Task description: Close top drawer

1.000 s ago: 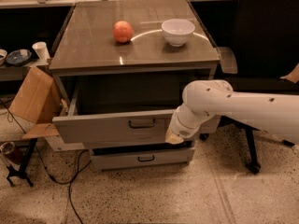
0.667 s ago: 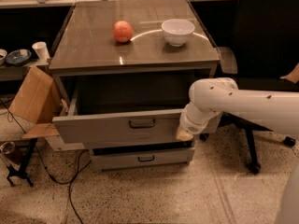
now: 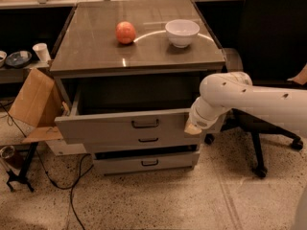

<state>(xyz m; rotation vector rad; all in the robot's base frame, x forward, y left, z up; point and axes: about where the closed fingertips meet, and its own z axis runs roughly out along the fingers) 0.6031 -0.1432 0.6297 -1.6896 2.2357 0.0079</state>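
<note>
My jaws, at the tip of the white arm [image 3: 240,97], seem to touch the front corner of the wide grey top drawer with black bar handle [image 3: 120,127] beside them. Whether they are released or clenched I cannot tell. The drawer stands clearly open, so most of the push is left to do.

On the worktop [image 3: 96,56], toward the back: a round fruit [image 3: 125,32] at left, a bowl [image 3: 182,32] to its right, apart; under the worktop, the top drawer [image 3: 115,128] standing out forward, above the middle drawer [image 3: 148,141] and, lowest, the bottom drawer [image 3: 149,163]. At the right end of the top drawer's front, the gripper [image 3: 194,127], on an arm [image 3: 259,97] from the right; behind the arm, a chair [image 3: 273,42]; left of the drawers, a cardboard box [image 3: 33,97], a cup [image 3: 41,52] behind it.
</note>
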